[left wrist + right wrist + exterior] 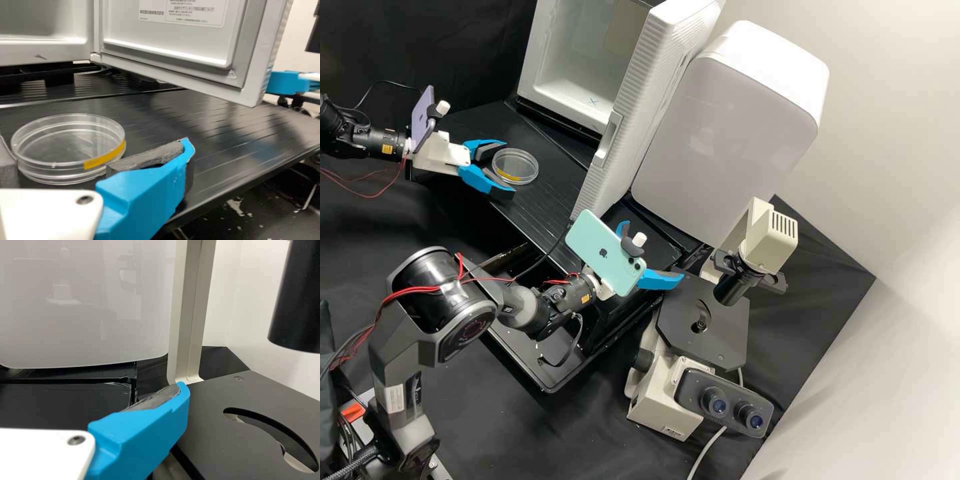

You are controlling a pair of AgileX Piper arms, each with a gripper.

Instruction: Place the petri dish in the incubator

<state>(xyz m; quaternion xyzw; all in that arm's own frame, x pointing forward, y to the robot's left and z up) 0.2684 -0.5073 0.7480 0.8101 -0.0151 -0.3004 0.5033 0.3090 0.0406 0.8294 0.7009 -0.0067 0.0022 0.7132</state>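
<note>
One big non-robot thing here is the off-white microscope (693, 387) down at about 5 o'clock. Its twin eyepieces (733, 410) point toward 5, and its flat black stage (703, 323) has a round hole and a slot cut in it. A boxy beige head with vent slats (770, 233) sits above the stage toward 1 o'clock, with a black cylinder (730, 287) hanging under it. A light cable (707, 453) runs off at 6. At 1 o'clock from centre is a closed white cabinet with rounded corners (733, 133). A ribbed black tray (547, 200) sits over black cloth (813, 293), with a plain white wall (893, 133) at 3.
</note>
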